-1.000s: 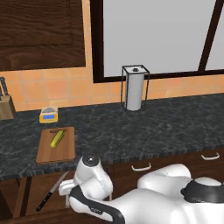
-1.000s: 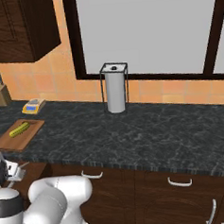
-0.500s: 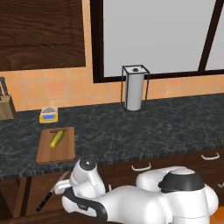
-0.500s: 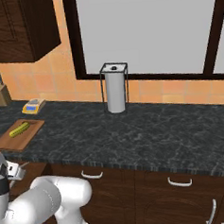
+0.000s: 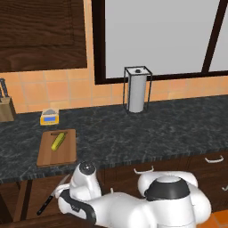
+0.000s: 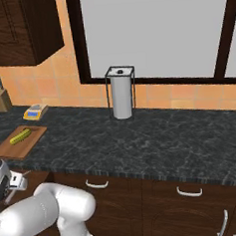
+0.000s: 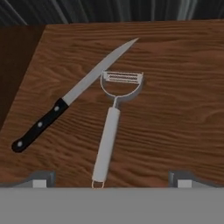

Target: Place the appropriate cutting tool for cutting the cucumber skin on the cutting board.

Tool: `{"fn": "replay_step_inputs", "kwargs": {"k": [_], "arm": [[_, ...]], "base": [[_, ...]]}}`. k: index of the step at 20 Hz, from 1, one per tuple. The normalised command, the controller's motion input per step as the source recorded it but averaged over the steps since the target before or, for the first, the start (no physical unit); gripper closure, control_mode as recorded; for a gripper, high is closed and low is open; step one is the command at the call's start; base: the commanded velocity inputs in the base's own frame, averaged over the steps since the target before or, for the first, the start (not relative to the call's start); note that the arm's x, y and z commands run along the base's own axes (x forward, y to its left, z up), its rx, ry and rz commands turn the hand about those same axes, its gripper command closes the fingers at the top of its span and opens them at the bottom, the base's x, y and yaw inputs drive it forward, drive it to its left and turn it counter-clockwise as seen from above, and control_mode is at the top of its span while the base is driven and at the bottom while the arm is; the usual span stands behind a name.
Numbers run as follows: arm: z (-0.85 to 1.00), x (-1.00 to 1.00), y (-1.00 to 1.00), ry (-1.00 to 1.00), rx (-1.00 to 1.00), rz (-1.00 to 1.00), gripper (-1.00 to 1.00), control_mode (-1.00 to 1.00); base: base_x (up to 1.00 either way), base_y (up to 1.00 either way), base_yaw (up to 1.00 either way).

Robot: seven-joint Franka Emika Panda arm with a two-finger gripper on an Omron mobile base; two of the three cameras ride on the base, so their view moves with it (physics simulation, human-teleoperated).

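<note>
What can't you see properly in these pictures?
- Peeler: in the hand view the grey band cuts off its handle end.
- Gripper: only its two wide-apart tips poke up in the hand view.
- Knife: in the left base view the white arm covers its blade.
- Cucumber on the cutting board: too small in the right base view to show its skin.

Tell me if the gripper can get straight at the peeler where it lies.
Probably yes. In the hand view the open gripper looks straight at the peeler, whose handle is bare on the wood. The knife lies beside it, its blade close to the peeler's head, so a grasp at mid-handle looks safest.
</note>
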Motion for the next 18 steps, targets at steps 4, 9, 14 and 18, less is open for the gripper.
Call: {"fn": "replay_step_inputs", "kwargs": {"k": [4,9,14,18], "arm": [[-0.24,0.12,0.22,0.0,0.0,0.0,-1.0,-1.0],[-0.23,0.19,0.13,0.0,0.0,0.0,-1.0,-1.0],[-0.29,0.19,0.0,0.0,0.0,0.0,-1.0,-1.0],[-0.29,0.16,0.1,0.0,0.0,0.0,-1.0,-1.0]], "base": [[0.0,0.0,0.0],[0.0,0.0,0.0],[0.0,0.0,0.0],[0.0,0.0,0.0]]}}
